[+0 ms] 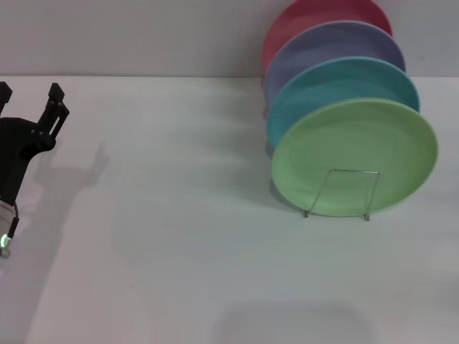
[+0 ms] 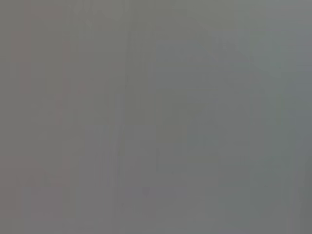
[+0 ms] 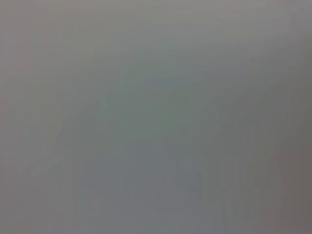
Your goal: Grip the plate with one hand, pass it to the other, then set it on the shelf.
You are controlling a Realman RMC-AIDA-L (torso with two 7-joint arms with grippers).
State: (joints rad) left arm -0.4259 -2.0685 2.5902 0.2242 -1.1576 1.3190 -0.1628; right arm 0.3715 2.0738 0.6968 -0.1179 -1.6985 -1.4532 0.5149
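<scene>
Item: light green plate, standing on edge at the front of the wire rack. My left gripper, fingers spread and empty, sits well apart at the table's left edge. The plate lies far to my right; my right gripper is out of sight.

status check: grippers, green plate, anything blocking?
Left gripper open, empty, far left of table. Right gripper out of view. Green plate standing in wire rack, frontmost of four. Nothing in the way.

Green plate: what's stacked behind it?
Behind the green plate stand a turquoise plate, then a lilac one, then a pink one, each mostly covered. Only the rack's front loop shows. Left gripper is far off, empty.
</scene>
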